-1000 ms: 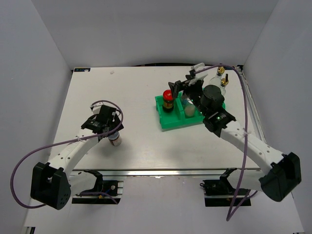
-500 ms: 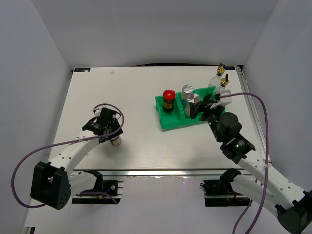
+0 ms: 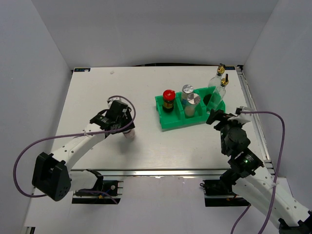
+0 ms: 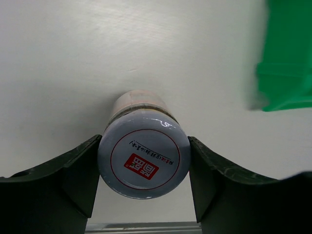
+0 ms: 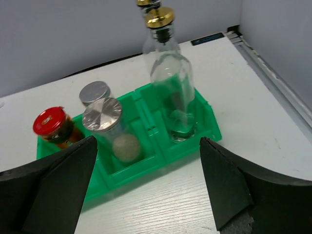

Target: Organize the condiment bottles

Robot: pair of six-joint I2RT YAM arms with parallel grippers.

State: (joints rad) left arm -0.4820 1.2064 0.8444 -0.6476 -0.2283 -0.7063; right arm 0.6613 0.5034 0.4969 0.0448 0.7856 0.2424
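Note:
A small jar (image 4: pixel 144 161) with a red-marked white lid sits between the fingers of my left gripper (image 4: pixel 144 146), both pressing on its sides. From above, the jar (image 3: pixel 129 134) and left gripper (image 3: pixel 125 127) are left of the green tray (image 3: pixel 168 122). The tray holds a dark red-capped bottle (image 3: pixel 168 99), two silver-lidded shakers (image 3: pixel 193 102) and a clear glass bottle (image 5: pixel 170 83) with a gold pourer. A second gold-topped bottle (image 3: pixel 218 77) stands just behind it. My right gripper (image 3: pixel 220 118) is open near the tray's right front corner, holding nothing.
The tray's edge (image 4: pixel 287 63) shows at the upper right of the left wrist view. The table's right rail (image 5: pixel 278 73) and white side walls border the space. Purple cables loop beside both arms.
My left gripper shut on the jar and carried it right, toward the tray. My right arm drew back from over the tray toward the near edge, still open.

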